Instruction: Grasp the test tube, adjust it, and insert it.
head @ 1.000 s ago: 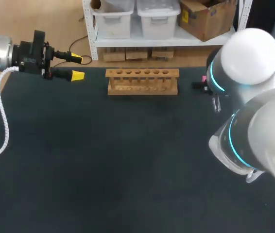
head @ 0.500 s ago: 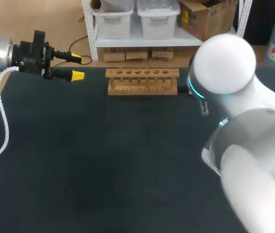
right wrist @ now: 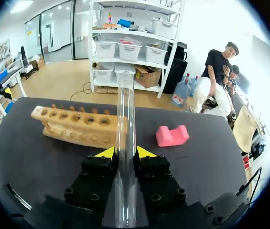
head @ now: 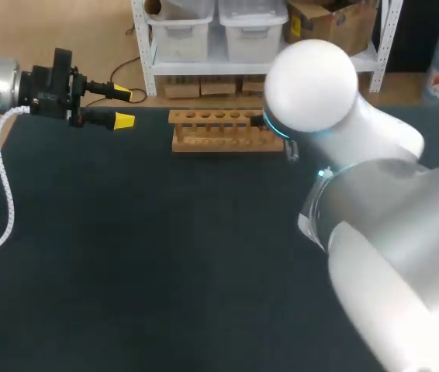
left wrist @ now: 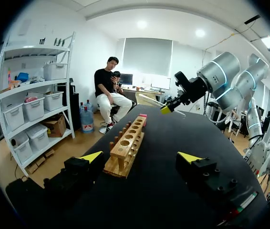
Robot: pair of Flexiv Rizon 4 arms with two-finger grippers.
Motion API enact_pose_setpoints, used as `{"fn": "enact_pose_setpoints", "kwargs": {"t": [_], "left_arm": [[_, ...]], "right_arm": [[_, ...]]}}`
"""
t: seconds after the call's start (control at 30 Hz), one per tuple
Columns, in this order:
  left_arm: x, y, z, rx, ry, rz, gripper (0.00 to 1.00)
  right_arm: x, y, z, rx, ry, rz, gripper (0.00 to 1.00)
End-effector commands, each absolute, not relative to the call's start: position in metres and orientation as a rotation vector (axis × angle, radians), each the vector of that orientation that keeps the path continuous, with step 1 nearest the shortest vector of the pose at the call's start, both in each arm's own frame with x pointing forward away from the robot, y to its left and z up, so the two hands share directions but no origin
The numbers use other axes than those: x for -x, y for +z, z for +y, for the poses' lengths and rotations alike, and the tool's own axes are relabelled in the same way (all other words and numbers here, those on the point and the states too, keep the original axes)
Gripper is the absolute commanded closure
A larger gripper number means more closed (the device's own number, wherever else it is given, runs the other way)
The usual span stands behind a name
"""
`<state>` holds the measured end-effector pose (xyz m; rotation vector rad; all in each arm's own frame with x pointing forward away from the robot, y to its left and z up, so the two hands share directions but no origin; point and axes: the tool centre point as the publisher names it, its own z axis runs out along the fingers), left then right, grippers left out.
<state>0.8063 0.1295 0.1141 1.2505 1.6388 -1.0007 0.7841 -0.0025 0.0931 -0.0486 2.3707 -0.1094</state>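
Head view: left tool [head: 123,108] released, apart from the pale wooden rack [head: 227,130]. Left wrist view: the rack lies ahead of it. Right wrist view: right tool [right wrist: 124,152] clenches the clear glass test tube [right wrist: 125,105], which juts ahead toward the rack. The tube is likely light, slick and brittle, so grip it gently, mid-body.

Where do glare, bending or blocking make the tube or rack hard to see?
Right wrist view: the clear tube, clamped in the right pincer, shows mostly as pale streaks. Head view: the right arm covers one end of the rack and hides most of the tube. Left wrist view: the rack looks stretched toward the lens.
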Motion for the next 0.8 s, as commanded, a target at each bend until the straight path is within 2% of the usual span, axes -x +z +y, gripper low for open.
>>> {"fn": "enact_pose_setpoints", "kwargs": {"t": [0.03,0.8], "left_arm": [[-0.806,0.113,0.13,-1.25,-1.0,1.635,0.0],[-0.806,0.113,0.13,-1.25,-1.0,1.635,0.0]], "right_arm": [[-0.797,0.09,0.012,0.044,-0.089,2.402,1.0],[-0.789,0.066,0.05,0.034,0.006,2.481,1.0]]}}
